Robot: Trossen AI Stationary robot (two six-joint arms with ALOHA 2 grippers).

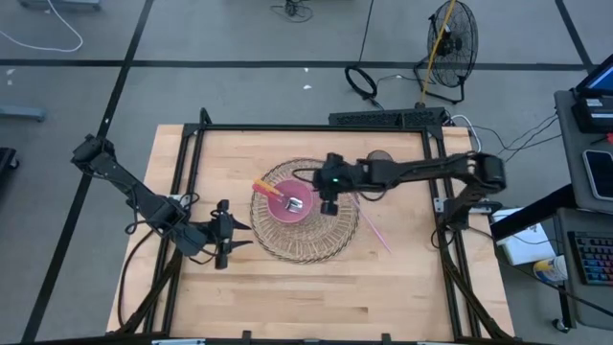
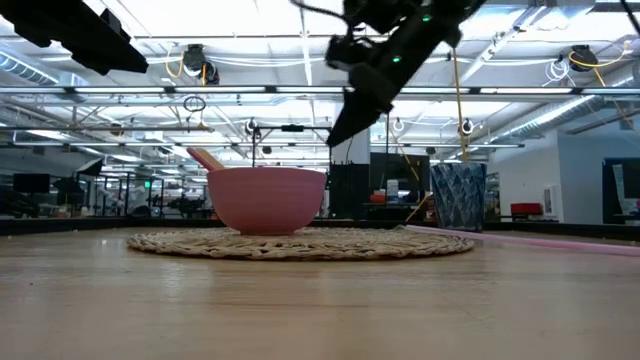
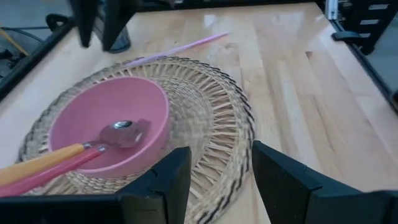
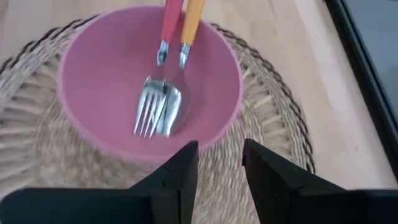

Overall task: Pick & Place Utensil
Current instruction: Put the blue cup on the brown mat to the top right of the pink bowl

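High view, left to right: the left gripper (image 1: 224,245) is parked just off the woven mat (image 1: 335,244), its fingers apart and empty. On the mat the pink bowl (image 1: 292,207) is seen holding a red-handled fork (image 4: 152,99) and an orange-handled spoon (image 4: 177,93), heads together at the bottom and handles leaning over one rim. The right gripper (image 1: 328,205) hangs above the bowl's edge, fingers parted, nothing held. A pink stick (image 1: 375,233) lies farther right. The utensils are judged light, stiff and smooth; a hold on a handle near the rim is advised.
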